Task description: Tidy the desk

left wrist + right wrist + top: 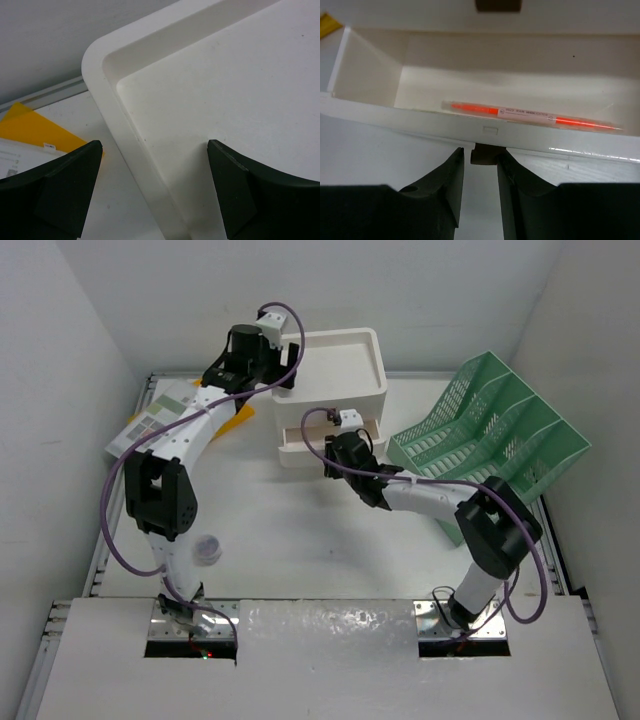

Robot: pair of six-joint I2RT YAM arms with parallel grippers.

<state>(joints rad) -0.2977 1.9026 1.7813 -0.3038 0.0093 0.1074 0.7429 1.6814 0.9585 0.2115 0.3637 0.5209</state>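
Drawer work looked to be the step in hand. The right gripper (480,156) had its black fingers pinched on the small dark pull tab (485,150) at the front of the shallow white plastic drawer (370,75). That drawer stood partly open toward the near side of the white three-drawer plastic unit (340,365). Inside lay a slim orange highlighter in a clear wrapper (530,115), its long axis running left to right, parallel to the drawer front, tapering end to the right.

The left gripper (155,145) hung spread wide and empty over the far-left corner of the unit's recessed top, one finger either side of the rim.

The large flat white desk with silver metal edge rails (300,530) lay under everything, from the arm bases to the far wall. Its long axis seemed to run left to right, though the near edge was covered. On it a green mesh file rack (500,430) stood right of the unit, and a yellow sheet (35,130) with printed papers (155,420) lay at the far left.

By my judgement, the next move called for a straight push toward the far side to close the drawer, kept square so it would not bind. The left arm was then free for the loose papers.
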